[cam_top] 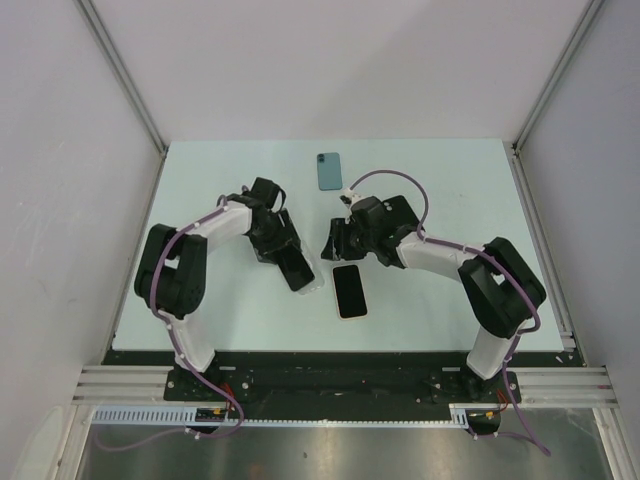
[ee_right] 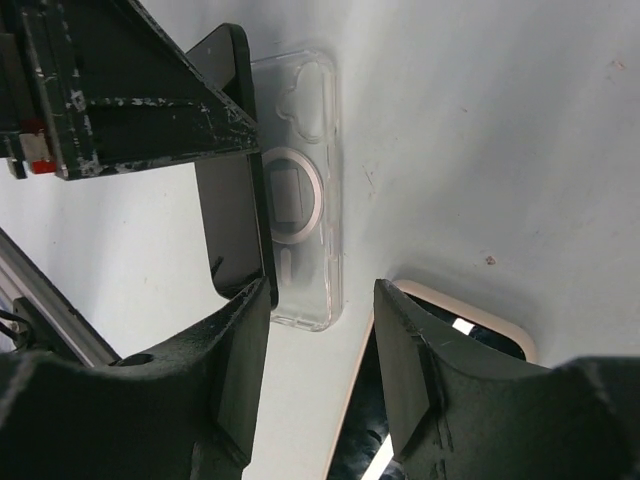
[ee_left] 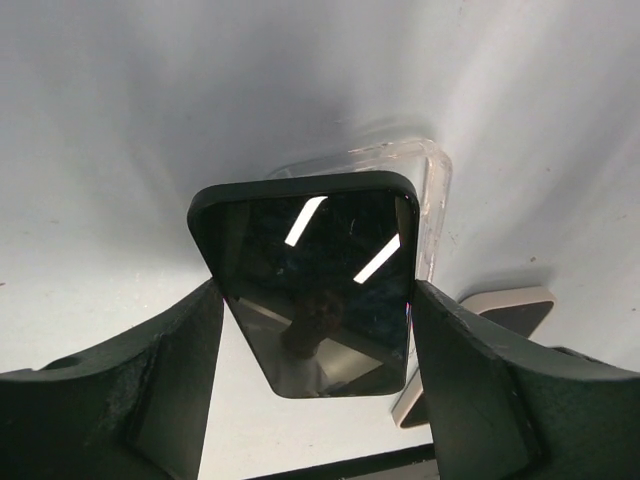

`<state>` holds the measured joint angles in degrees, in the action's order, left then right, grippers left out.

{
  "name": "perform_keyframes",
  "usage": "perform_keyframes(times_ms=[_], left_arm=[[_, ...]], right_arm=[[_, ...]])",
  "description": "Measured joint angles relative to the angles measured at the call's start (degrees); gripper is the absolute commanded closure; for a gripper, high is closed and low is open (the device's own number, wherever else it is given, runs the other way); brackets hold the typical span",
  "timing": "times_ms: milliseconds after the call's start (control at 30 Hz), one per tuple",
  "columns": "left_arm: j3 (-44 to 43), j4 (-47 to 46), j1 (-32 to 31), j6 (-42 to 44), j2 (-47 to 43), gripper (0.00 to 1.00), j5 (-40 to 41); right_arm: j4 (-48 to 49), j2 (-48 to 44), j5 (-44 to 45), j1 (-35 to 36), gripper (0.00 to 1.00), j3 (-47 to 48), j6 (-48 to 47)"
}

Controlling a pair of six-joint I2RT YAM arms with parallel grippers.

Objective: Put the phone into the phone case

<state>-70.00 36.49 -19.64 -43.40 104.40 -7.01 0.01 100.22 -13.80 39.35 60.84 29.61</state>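
Observation:
The phone [ee_left: 310,270], black with a glossy screen, sits tilted between the two fingers of my left gripper [ee_left: 315,300], which is shut on its long edges. Right behind and under it lies the clear phone case [ee_left: 432,205], flat on the table with its open side up. From above, the left gripper [cam_top: 290,262] holds the phone over the case [cam_top: 313,288] near the table's middle. My right gripper [ee_right: 322,310] hovers open and empty next to the case [ee_right: 300,190], its left finger close to the phone's [ee_right: 235,190] lower corner.
A second phone with a beige rim [cam_top: 349,291] lies screen up just right of the case, under my right gripper. A blue-grey phone [cam_top: 329,171] lies at the back of the pale table [cam_top: 450,190]. White walls enclose three sides.

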Motion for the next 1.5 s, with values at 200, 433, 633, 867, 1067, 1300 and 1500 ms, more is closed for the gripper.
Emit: perform_keyframes(times_ms=[200, 433, 633, 867, 1067, 1300, 1500], left_arm=[[-0.7, -0.8, -0.3, 1.4, 0.5, 0.14, -3.5], [-0.9, -1.3, -0.5, 3.3, 0.2, 0.01, -6.7], [-0.5, -0.7, 0.2, 3.5, -2.0, 0.09, -5.4], [7.8, -3.6, 5.1, 4.9, -9.3, 0.18, -6.3], [13.2, -5.0, 7.3, 6.4, -13.5, 0.2, -7.7], [19.3, -6.8, 9.5, 7.2, -17.6, 0.29, -10.1], [22.9, -8.2, 9.9, 7.7, -18.1, 0.42, -11.8]], right_arm=[[0.2, 1.4, -0.1, -0.1, 0.49, 0.0, -0.8], [1.6, 1.5, -0.2, -0.1, 0.48, 0.0, -1.1], [3.2, 3.3, -1.4, 0.1, 0.45, 0.5, -2.6], [1.1, 12.2, -2.4, 1.1, 0.44, 7.7, -6.9], [-0.2, 13.8, -2.4, 2.1, 0.49, 9.5, -8.3], [-1.7, 14.3, -0.5, 6.1, 0.59, 10.2, -7.3], [-3.0, 14.4, 1.9, 9.9, 0.67, 10.3, -3.2]])
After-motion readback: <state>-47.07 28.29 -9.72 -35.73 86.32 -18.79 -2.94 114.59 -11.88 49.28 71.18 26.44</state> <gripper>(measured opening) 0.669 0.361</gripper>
